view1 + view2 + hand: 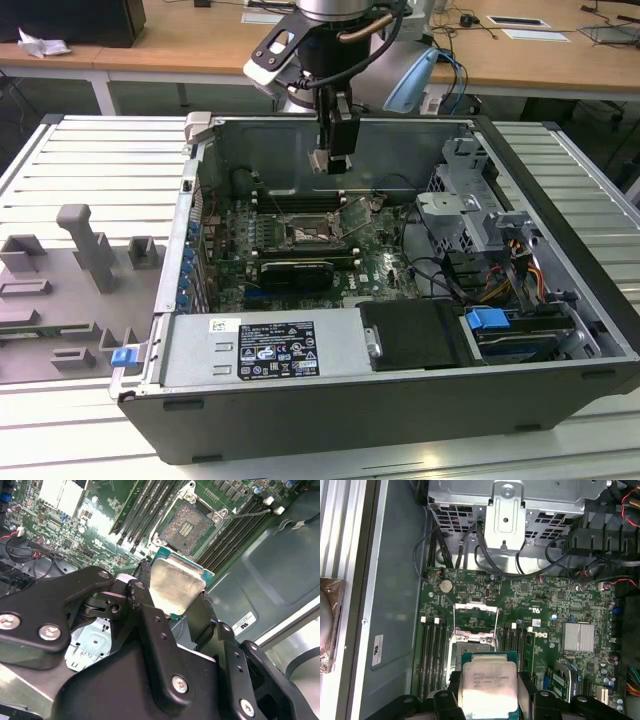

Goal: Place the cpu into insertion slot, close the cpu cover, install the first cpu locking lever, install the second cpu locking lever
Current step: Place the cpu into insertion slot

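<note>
My gripper (328, 150) hangs inside the open computer case, above the motherboard (380, 262), shut on the cpu (321, 160). In both wrist views the cpu (177, 585) (489, 685) is a flat beige-silver square with a green edge, pinched between the black fingers (142, 587) (526, 680). The insertion slot (187, 527) (306, 236) lies open on the green board, some way below the cpu, its dark contact field bare. The cpu cover (475, 616) stands tilted up at the slot's far side. A thin locking lever (248, 513) sticks out beside the slot.
Long black memory slots (432, 647) (147, 510) flank the socket. A silver heat sink (578, 637), cables (495, 565) and a metal drive cage (470, 200) stand nearby. The power supply (265, 350) fills the case front. Grey fixtures (90, 250) sit outside on the exterior view's left.
</note>
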Available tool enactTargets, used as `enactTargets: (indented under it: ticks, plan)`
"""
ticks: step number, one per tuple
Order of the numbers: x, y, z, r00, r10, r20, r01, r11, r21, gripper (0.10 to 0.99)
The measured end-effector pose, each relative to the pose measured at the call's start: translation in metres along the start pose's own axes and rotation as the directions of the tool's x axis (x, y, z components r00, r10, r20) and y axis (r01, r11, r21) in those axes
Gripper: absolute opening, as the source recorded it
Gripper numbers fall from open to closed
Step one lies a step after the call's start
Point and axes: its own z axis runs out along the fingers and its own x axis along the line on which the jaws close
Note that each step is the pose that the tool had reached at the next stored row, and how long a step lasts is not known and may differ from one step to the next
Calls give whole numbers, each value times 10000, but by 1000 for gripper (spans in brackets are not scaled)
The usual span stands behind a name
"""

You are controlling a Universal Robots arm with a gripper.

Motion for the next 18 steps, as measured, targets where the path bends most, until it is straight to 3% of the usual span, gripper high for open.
enactTargets:
  ticks: [18]
  plan:
    - [-2, -8, 93, 10000, 0, 1, 0, 10000, 0, 529]
